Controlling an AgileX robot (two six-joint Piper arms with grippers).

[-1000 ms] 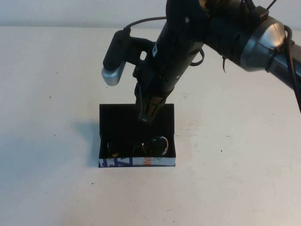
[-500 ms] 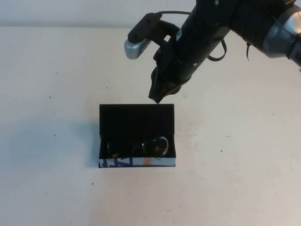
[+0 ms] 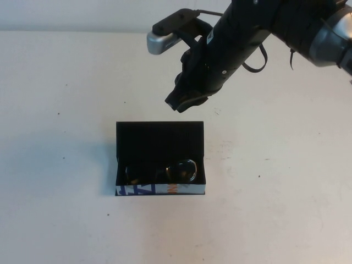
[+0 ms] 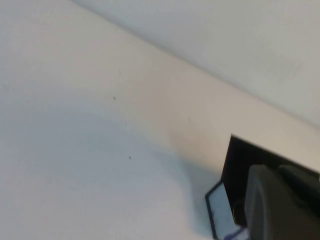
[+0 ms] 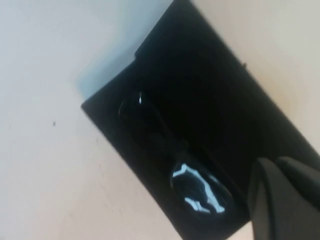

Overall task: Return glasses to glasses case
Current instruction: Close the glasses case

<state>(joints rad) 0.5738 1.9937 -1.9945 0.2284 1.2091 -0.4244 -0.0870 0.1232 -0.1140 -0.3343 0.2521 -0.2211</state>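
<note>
The glasses case [image 3: 159, 140] stands open mid-table, black lid up at the back, white printed front toward me. The dark glasses [image 3: 184, 170] lie inside it, lenses shining. My right gripper [image 3: 176, 103] hangs above the table just behind the lid, shut and empty, apart from the case. In the right wrist view its fingertips [image 5: 280, 200] are pressed together over the case [image 5: 225, 100] and the glasses [image 5: 195, 190]. My left gripper [image 4: 280, 200] is out of the high view; its wrist view shows it shut and empty, with the case [image 4: 235, 160] beyond it.
The white table [image 3: 66, 82] spreads bare around the case. The right arm [image 3: 264, 27] reaches in from the upper right over the far side. A pale wall [image 3: 82, 14] runs along the table's far edge.
My right gripper has drawn back a little from above the lid, toward the far right. The glasses stay in the case, which has not moved.
</note>
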